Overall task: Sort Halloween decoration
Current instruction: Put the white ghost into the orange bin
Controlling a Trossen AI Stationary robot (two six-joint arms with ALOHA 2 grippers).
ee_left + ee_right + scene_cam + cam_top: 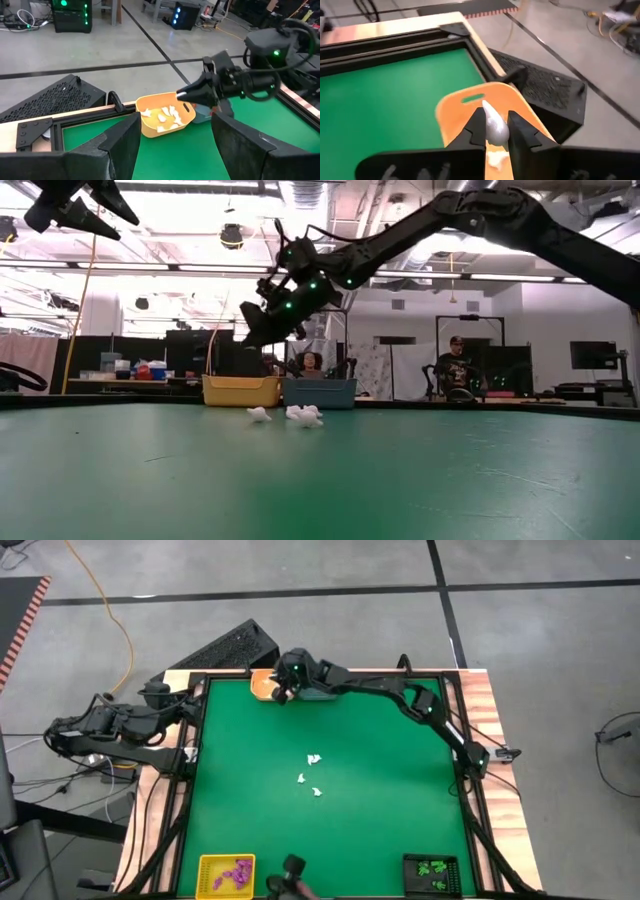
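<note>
The left gripper [190,705] waits at the table's left edge, its two dark fingers [122,145] spread wide apart. Purple plastic trinkets [236,872] lie in the yellow tray [208,863]. The right gripper [495,132] hangs over the orange plastic tray [455,107] at the far edge, pinching one small white plastic trinket [495,127]. More white trinkets [162,116] lie inside that tray. Four white trinkets [310,775] sit on the green table mat [380,790]. Green trinkets [432,868] fill the black tray [410,877].
</note>
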